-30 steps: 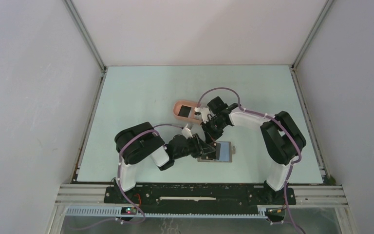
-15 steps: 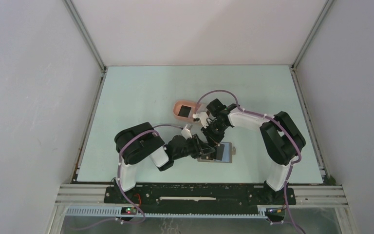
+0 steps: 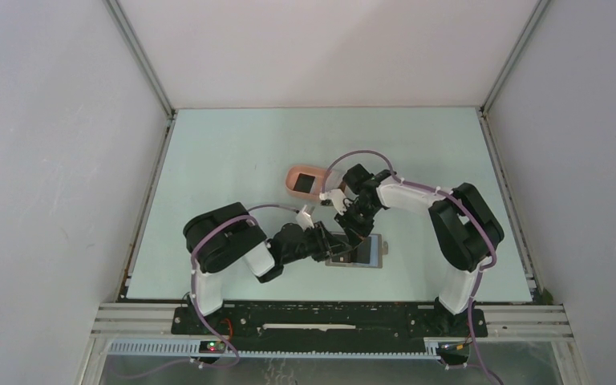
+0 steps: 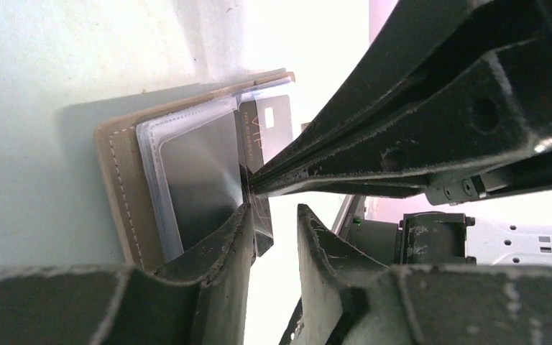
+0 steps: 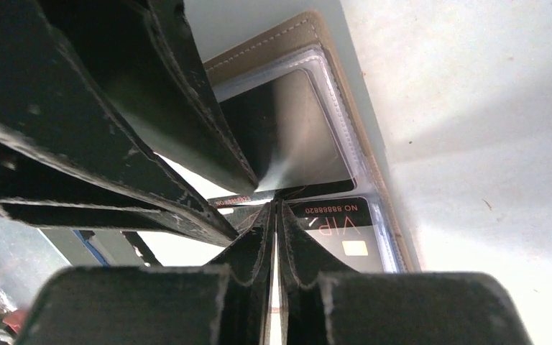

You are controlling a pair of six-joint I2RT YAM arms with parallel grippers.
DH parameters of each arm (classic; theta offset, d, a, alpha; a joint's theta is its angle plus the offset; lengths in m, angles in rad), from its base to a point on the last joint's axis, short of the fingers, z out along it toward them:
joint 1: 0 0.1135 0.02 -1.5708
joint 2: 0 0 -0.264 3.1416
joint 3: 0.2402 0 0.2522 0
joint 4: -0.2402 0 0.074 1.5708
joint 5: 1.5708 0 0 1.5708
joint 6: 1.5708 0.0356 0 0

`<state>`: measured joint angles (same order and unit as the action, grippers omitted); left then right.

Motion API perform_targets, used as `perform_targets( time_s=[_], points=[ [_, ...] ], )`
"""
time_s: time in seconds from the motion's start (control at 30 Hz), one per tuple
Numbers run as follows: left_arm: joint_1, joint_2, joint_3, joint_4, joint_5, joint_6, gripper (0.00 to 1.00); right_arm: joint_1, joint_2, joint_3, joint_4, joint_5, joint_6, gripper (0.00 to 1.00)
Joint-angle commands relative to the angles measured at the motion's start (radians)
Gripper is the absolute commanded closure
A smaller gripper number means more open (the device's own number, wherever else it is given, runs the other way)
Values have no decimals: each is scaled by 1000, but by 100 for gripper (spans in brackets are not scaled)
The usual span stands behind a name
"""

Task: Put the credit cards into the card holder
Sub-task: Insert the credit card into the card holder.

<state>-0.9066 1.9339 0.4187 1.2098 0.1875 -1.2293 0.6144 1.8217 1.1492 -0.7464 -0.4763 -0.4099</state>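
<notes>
The grey-tan wallet (image 3: 371,250) lies open on the table near the front. Its clear sleeves hold a grey card (image 4: 194,172) and a black VIP card (image 5: 338,226). My right gripper (image 3: 353,234) has its tips down on the wallet; in its wrist view (image 5: 274,205) the jaws are pressed together on the thin edge of a black card (image 4: 262,226). My left gripper (image 3: 338,247) is open (image 4: 273,208), with one finger (image 4: 223,237) resting on the wallet sleeve. The salmon-pink card holder (image 3: 290,172) sits farther back with a black card (image 3: 302,183) in it.
The two grippers crowd together over the wallet, fingers almost touching. Grey walls with metal rails enclose the table on the left, right and back. The arm bases stand at the near edge.
My right gripper has moved a little at the wallet. My left gripper has stayed on the wallet.
</notes>
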Motion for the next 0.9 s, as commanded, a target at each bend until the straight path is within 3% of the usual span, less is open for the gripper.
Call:
perform_targets(
  time_s=[0.0, 0.5, 0.67, 0.87],
  points=[
    [4, -64, -31, 16, -17, 50, 66, -25, -36, 32, -31, -22, -41, 90],
    [5, -226, -112, 5, -67, 242, 70, -75, -352, -79, 48, -189, -175, 88],
    [2, -229, -77, -75, -72, 275, 76, -41, -430, -154, 109, -155, -259, 80],
    [-31, -178, 16, -135, -48, 272, 82, -34, -448, -189, 122, -56, -322, 80]
  ],
)
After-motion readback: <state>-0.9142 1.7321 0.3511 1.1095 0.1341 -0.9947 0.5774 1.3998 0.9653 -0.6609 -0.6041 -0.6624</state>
